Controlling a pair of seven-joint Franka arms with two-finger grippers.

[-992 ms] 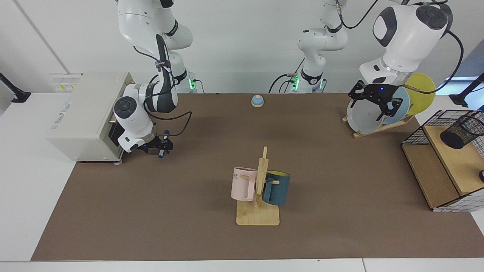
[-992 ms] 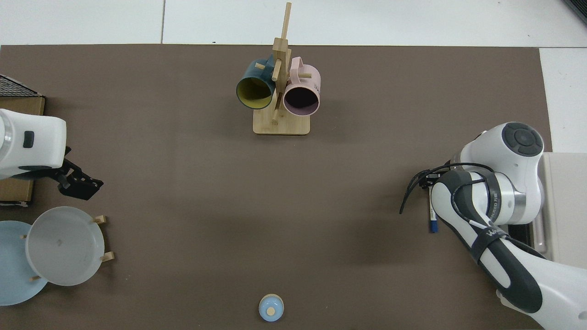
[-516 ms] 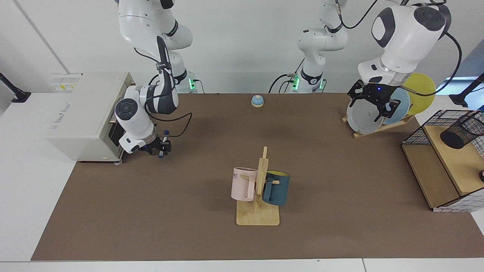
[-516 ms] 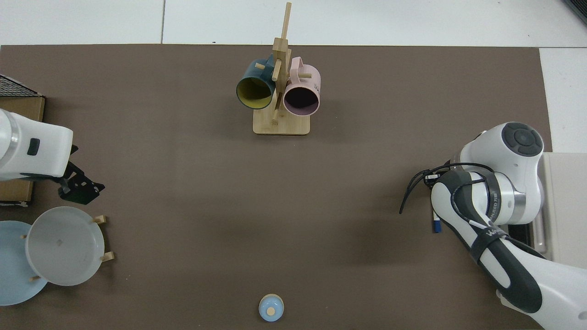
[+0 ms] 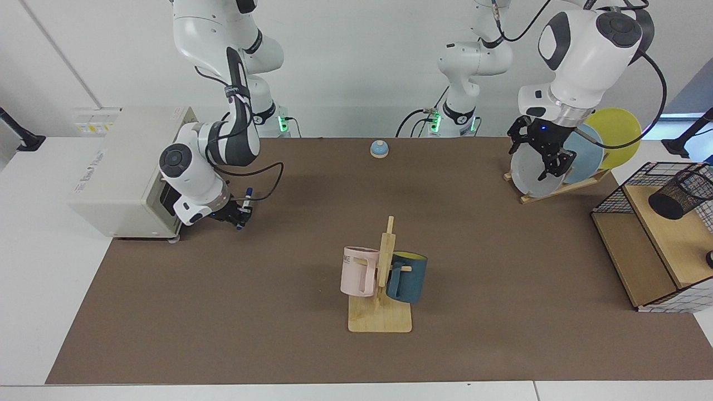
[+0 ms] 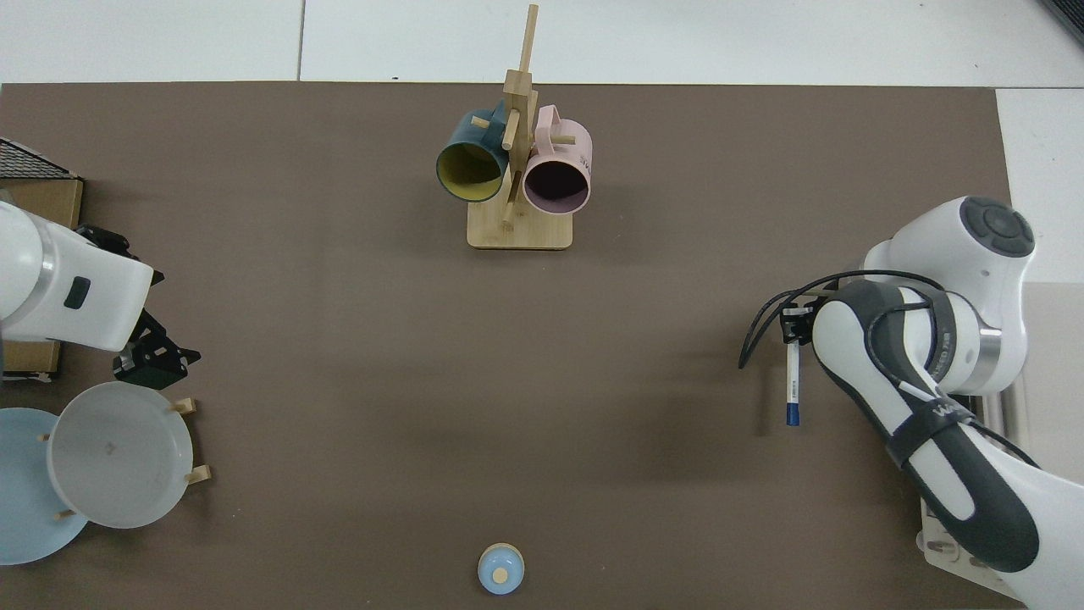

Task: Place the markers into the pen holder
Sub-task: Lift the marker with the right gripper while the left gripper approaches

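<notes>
White marker [image 6: 793, 379] barrel plain from top; right hand [image 5: 240, 210] grips it.

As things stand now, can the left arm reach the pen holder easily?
Probably yes. The left gripper hangs in front of the plate rack, holding nothing, and the pen holder stands upright on the wooden shelf near that arm, mouth unobstructed.

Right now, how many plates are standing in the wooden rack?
3, side by side in the rack beside the left gripper: a grey plate in front, a light blue plate behind it, a yellow plate at the back.
</notes>
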